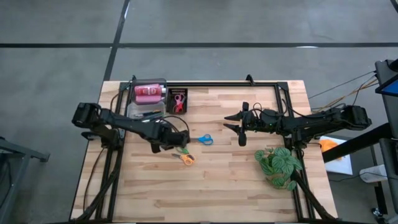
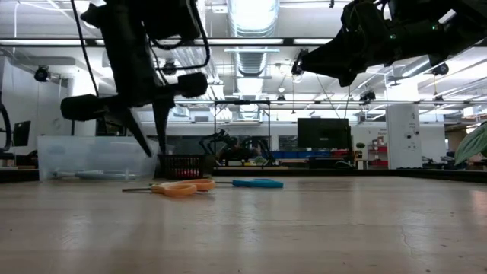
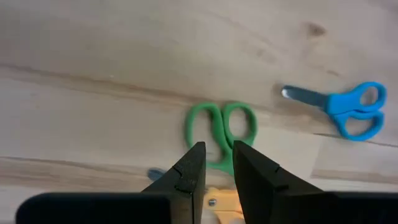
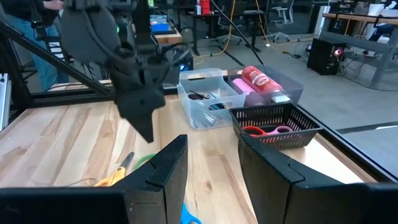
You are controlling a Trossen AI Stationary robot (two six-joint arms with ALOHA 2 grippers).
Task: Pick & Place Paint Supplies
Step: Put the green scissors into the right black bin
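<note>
A: Count, near edge of the desk [image 1: 211, 186] outward?

B: Three loose scissors mid-desk: orange scissors [image 1: 187, 158] nearest, green scissors [image 3: 221, 129] just behind them, blue scissors [image 1: 205, 139] a little further in. Two more pairs, one red and one pink, lie in the black basket [image 1: 177, 91] at the far edge. One red and one pink bottle [image 1: 148, 93] in the clear tub [image 4: 205, 99] beside it. One leafy plant [image 1: 278, 164] near the right edge.

A: Grippers?

B: Left gripper [image 3: 216, 171] hangs over the green scissors, fingers a narrow gap apart, pinching nothing. Right gripper [image 1: 239, 127] is raised above the desk's right half, fingers parted, holding nothing.

A: Hard to read?

B: From above the left gripper covers most of the green pair. Small dark items in the tub, cannot tell what. In the low view the tub's contents blur.
</note>
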